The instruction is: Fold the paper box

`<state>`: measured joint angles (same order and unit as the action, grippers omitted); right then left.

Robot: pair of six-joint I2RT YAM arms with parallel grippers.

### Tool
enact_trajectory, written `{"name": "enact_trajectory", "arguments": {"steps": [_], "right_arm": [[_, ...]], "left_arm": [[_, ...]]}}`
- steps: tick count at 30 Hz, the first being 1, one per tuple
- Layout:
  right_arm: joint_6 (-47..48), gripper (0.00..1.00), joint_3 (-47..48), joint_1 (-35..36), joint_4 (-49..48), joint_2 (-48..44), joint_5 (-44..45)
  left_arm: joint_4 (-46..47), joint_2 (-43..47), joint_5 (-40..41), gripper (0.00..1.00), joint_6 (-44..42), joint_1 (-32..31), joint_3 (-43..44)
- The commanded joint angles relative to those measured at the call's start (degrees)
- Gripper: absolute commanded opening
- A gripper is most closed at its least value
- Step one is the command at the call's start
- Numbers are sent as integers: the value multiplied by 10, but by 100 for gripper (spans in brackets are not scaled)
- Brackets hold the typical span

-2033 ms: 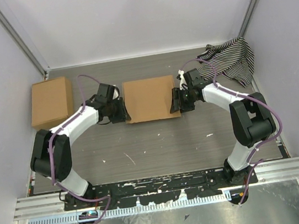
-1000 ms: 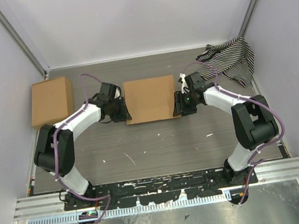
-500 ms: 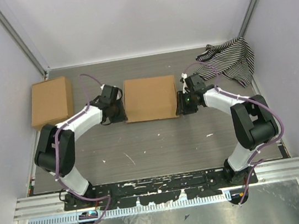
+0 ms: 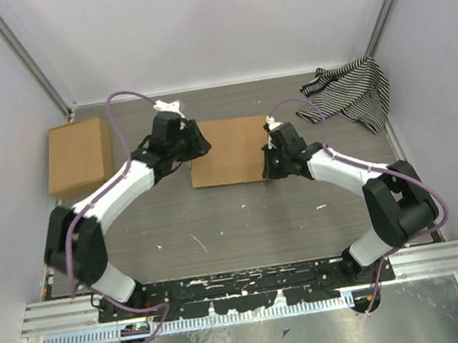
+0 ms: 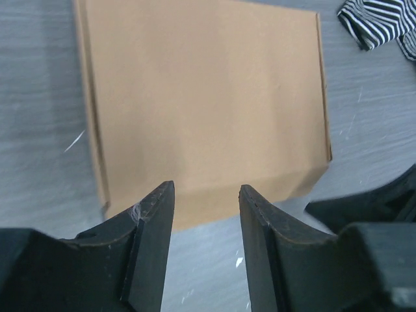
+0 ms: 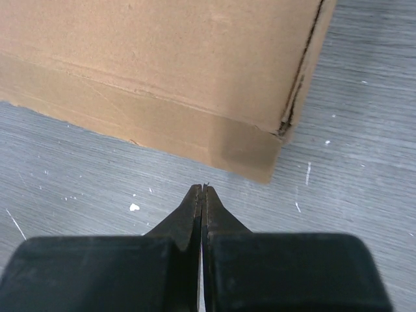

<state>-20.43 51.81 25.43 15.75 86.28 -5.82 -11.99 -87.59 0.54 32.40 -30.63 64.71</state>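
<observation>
Left arm just backed off the box [image 4: 226,153] mid-frame: left gripper [image 5: 205,195] half open and empty, right gripper [image 6: 203,188] pinched shut on nothing. Looks folded.

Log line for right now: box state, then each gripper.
paper box: closed, lying flat | left gripper: open, empty, above box | right gripper: shut, empty, beside box corner
</observation>
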Motion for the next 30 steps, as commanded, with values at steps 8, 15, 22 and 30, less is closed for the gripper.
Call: {"name": "enact_trajectory", "arguments": {"steps": [8, 15, 22, 30], "right_arm": [[-66, 1, -25, 25, -196, 59, 52], [-83, 1, 0, 26, -261, 127, 82], [-112, 3, -53, 40, -442, 163, 114], [-86, 1, -43, 97, -492, 178, 64]], "left_arm": [[55, -217, -51, 53, 16, -15, 149], [-31, -283, -91, 51, 7, -22, 216], [-47, -307, -136, 47, -5, -22, 208], [-81, -344, -168, 44, -26, -23, 230]]}}
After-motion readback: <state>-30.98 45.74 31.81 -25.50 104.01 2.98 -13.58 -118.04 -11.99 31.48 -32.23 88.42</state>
